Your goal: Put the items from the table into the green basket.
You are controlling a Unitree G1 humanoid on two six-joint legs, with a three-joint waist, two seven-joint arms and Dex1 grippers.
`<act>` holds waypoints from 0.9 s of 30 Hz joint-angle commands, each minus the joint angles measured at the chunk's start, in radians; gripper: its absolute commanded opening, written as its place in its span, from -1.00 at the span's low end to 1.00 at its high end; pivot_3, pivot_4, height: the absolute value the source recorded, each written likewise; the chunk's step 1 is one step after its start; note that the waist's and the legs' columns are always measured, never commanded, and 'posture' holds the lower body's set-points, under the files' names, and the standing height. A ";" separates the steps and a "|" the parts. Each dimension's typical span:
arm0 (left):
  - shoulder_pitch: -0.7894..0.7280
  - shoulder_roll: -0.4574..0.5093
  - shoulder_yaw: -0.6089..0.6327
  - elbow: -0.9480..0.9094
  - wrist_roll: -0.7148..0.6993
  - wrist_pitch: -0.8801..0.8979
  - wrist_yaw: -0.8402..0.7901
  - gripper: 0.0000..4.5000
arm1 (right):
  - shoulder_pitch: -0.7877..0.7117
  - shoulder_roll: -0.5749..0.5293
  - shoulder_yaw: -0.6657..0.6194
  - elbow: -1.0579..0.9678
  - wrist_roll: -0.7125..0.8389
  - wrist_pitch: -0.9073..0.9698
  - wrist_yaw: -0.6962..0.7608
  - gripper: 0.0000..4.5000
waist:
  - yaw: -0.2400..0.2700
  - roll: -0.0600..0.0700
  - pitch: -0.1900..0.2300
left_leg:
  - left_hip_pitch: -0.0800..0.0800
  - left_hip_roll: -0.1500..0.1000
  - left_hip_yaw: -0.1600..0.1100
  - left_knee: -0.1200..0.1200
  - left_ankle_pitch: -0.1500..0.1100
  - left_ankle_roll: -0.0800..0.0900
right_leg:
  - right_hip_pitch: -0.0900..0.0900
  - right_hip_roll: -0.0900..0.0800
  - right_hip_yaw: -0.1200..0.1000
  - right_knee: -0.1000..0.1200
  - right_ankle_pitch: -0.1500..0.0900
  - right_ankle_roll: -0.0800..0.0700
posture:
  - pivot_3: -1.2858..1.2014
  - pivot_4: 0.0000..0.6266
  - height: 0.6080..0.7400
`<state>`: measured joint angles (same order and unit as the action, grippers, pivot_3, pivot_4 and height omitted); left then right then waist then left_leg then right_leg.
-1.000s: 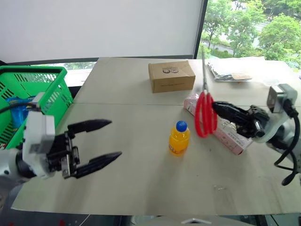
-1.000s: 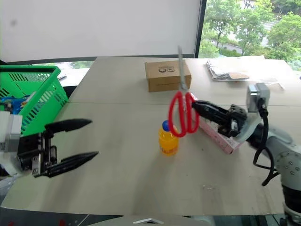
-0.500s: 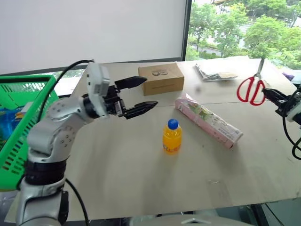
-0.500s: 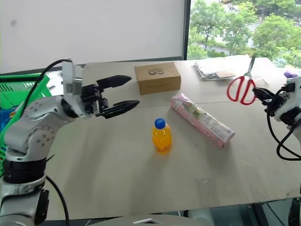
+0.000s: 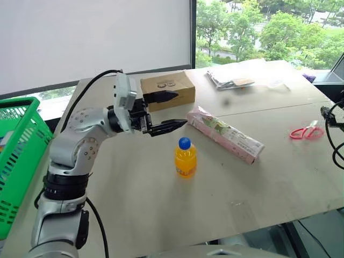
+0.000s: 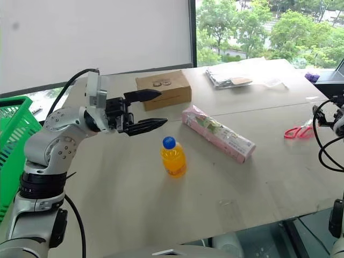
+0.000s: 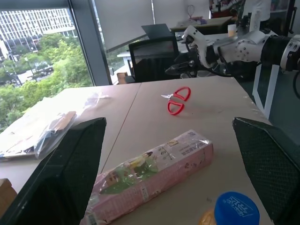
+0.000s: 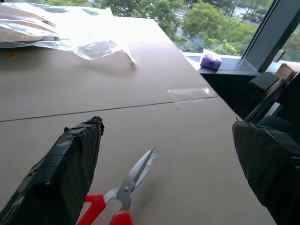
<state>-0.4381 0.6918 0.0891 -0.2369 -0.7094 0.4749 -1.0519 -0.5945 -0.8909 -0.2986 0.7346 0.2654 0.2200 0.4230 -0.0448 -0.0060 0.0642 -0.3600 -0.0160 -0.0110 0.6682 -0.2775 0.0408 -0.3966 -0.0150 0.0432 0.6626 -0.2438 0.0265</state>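
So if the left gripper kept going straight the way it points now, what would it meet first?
Probably nothing on the table: the open left gripper points level, well above the pink floral carton, with the orange bottle slightly off that line. Depth is hard to judge.

Red-handled scissors (image 5: 304, 132) lie flat far right on the desk (image 5: 161, 215), orange bottle (image 5: 185, 158) upright mid-desk, pink carton (image 5: 224, 134) beside, brown box (image 5: 167, 87) far, green basket (image 5: 16, 156) left.

The 2 head eyes looked forward and down over the table (image 5: 161, 204), while both wrist cameras looked out across it, sharing the red-handled scissors (image 7: 177, 100).
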 commanded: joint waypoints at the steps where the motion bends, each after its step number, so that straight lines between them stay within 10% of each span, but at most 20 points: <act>1: 0.088 0.039 0.066 -0.091 -0.015 0.004 0.002 1.00 | 0.000 0.002 -0.016 -0.133 0.064 0.005 0.151 0.99 | 0.000 0.000 0.000 | 0.000 0.000 0.001 0.000 0.000 0.000 | 0.000 0.000 0.001 0.000 0.000 0.000 | 0.05 -1.00 1.00; 12: 0.390 0.068 0.017 -0.219 0.095 -0.094 -0.042 1.00 | 0.396 0.049 -0.060 -0.845 0.538 0.354 0.584 0.99 | 0.052 -0.002 -0.002 | -0.002 0.002 0.000 0.001 -0.003 0.004 | -0.002 -0.006 -0.001 -0.001 0.001 0.001 | 0.07 -1.00 1.00; 27: 0.320 -0.197 -0.242 0.018 0.342 -0.322 0.042 1.00 | 0.631 -0.049 -0.088 -1.003 0.532 0.207 0.980 0.99 | 0.058 0.000 -0.006 | -0.001 0.002 0.002 0.004 -0.003 0.004 | 0.000 -0.001 0.000 -0.002 0.003 0.005 | 0.03 -1.00 1.00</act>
<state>-0.0899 0.5045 -0.1401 -0.2368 -0.3911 0.1953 -1.0195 0.0396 -0.9389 -0.3497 -0.2210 0.7672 0.4519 1.3743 0.0130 -0.0064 0.0587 -0.3607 -0.0135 -0.0088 0.6721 -0.2803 0.0447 -0.3961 -0.0158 0.0429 0.6606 -0.2413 0.0315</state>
